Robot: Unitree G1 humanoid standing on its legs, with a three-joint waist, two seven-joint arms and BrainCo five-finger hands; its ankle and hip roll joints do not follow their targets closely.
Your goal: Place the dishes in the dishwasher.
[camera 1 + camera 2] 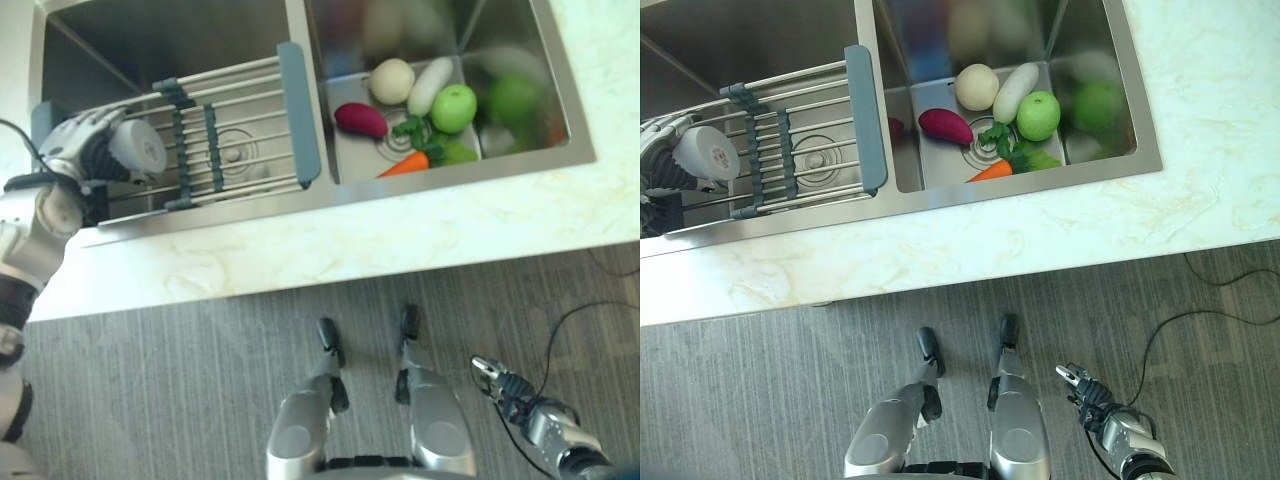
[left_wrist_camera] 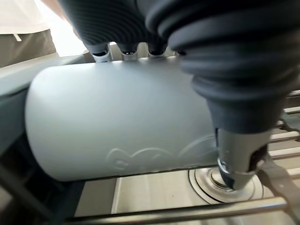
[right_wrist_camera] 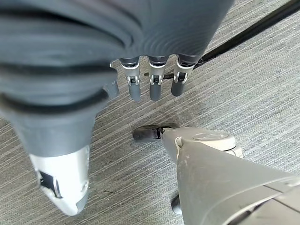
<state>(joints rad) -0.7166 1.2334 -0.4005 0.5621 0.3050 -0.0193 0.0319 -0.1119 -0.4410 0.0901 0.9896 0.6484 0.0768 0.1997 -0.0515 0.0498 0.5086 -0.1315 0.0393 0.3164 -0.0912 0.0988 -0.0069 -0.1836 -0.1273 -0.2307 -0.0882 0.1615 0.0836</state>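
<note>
One pale grey cup point(image 1: 138, 148) is the dish in play, and the left robot hand point(image 1: 88, 143) is open around it — fingers point(image 2: 104, 49) spread along the top of its smooth side and the thumb point(image 2: 236, 157) not yet closed on it, as the left wrist view shows. The cup lies on its side, at the outer end of the grey-framed wire rack point(image 1: 240, 125) that bridges the left sink basin point(image 1: 150, 40), its flat end turned toward the rack's rods. The right basin holds play vegetables, among them a green apple point(image 1: 453, 107), a carrot point(image 1: 405, 165) and a purple eggplant point(image 1: 360, 120); none of them matters to this step.

The right robot hand point(image 1: 1080, 383) hangs low beside the body over the grey floor point(image 1: 150, 380), fingers loosely straight and holding nothing.

No dishwasher appears in these views, so the rack looks to be the place meant. To do the step well, I would judge that the cup should be brought over the rods between the two upright dividers point(image 1: 195, 145), lowered until it bears on the wires, and only then released — the smooth round wall will roll if let go while tilted. The thumb should come away last, and the hand should lift straight up so the fingertips do not drag the cup off the marbled surface point(image 1: 330, 240) side of the rack.
</note>
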